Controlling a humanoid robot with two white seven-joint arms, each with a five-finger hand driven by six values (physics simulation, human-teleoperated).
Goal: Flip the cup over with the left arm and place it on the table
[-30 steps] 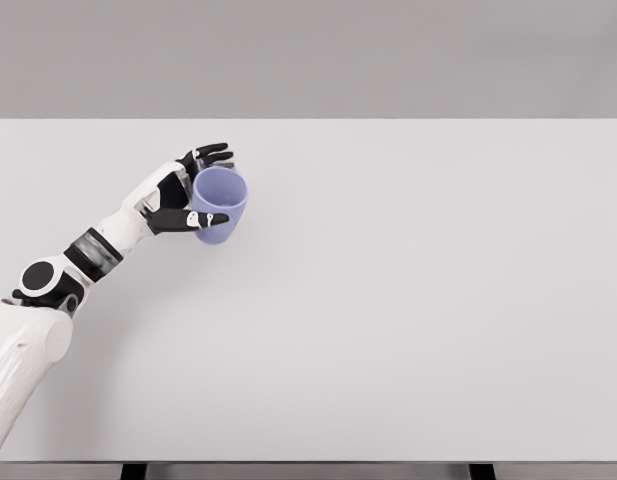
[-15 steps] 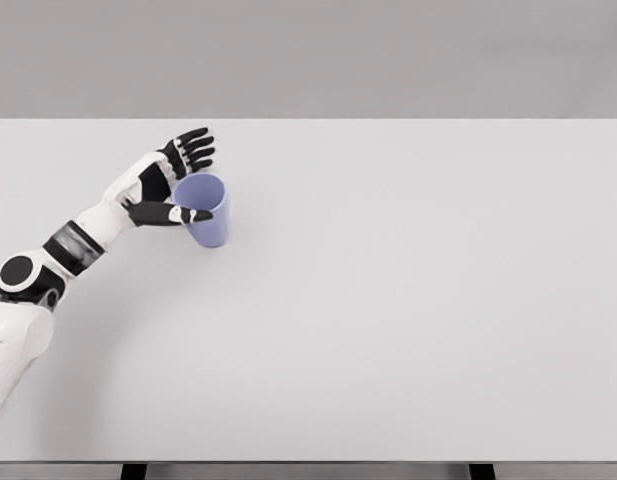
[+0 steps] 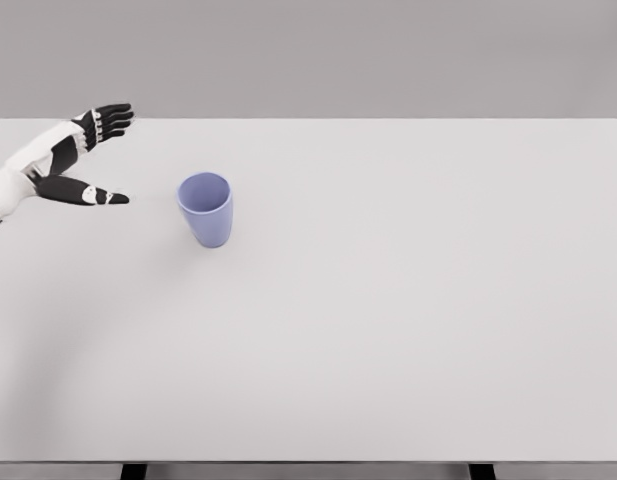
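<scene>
The cup (image 3: pixel 206 208) is standing upright on the tabletop (image 3: pixel 408 300), mouth facing up, in the left half toward the far edge. The left hand (image 3: pixel 73 160) is hovering off to the cup's left, clear of it, fingers spread wide and thumb pointing toward the cup, holding nothing.

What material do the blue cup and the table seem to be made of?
Cup: probably matte plastic; uniform lavender-blue colour, thin rim, no glossy highlights. Table: smooth, matte light-grey surface, perhaps laminate or painted board; no grain or reflection shows. Both are simulator renders, so the materials remain uncertain.
</scene>
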